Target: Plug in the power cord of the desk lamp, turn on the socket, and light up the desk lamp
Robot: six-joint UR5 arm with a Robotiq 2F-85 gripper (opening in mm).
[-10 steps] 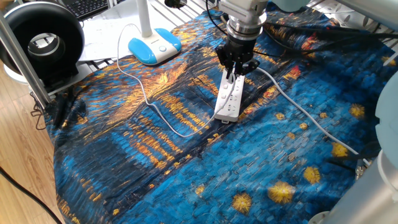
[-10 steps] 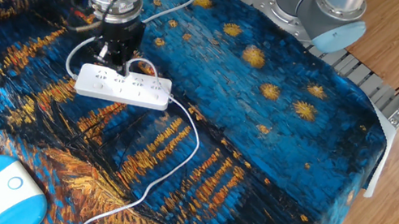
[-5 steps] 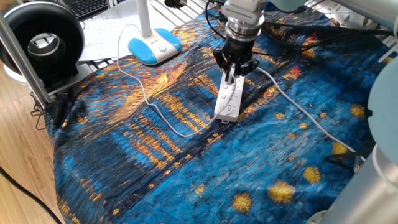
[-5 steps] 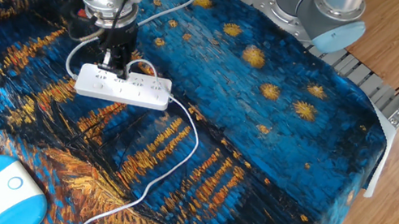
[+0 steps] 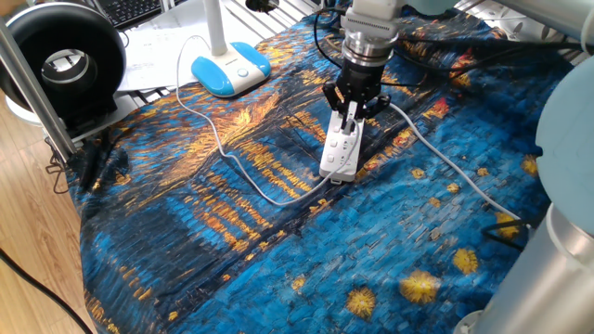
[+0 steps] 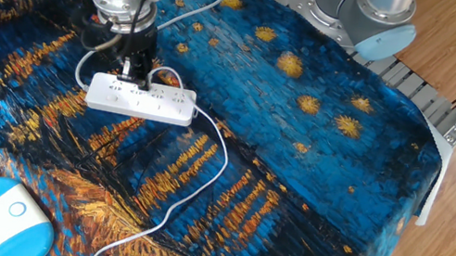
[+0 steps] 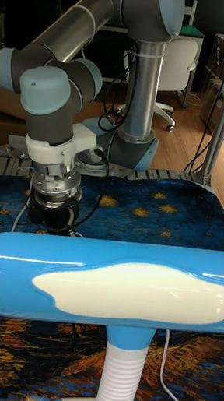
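The socket (image 5: 340,148) is a white power strip lying on the blue painted cloth, also seen in the other fixed view as socket (image 6: 141,99). My gripper (image 5: 353,113) points down at the strip's far end, fingers closed on the cord's plug, tips at or just above its top. Gripper (image 6: 131,69) shows the same stance. The thin white power cord (image 5: 215,139) runs from the desk lamp's base (image 5: 230,70) past the strip's near end (image 6: 196,114) to the plug in my gripper. In the tall view the desk lamp head (image 7: 124,285) hides the gripper's tips; the wrist (image 7: 56,192) and the gripper's upper part show.
A black ring-shaped device (image 5: 65,60) stands at the left edge behind a metal post. The strip's thick white cable (image 5: 455,172) trails right across the cloth. The arm's base (image 6: 366,11) sits at the table's far side, and a keyboard and papers (image 5: 153,42) lie behind the lamp.
The gripper has shifted slightly along the strip's far end and the wrist has turned a little. Strip and lamp stay in place.
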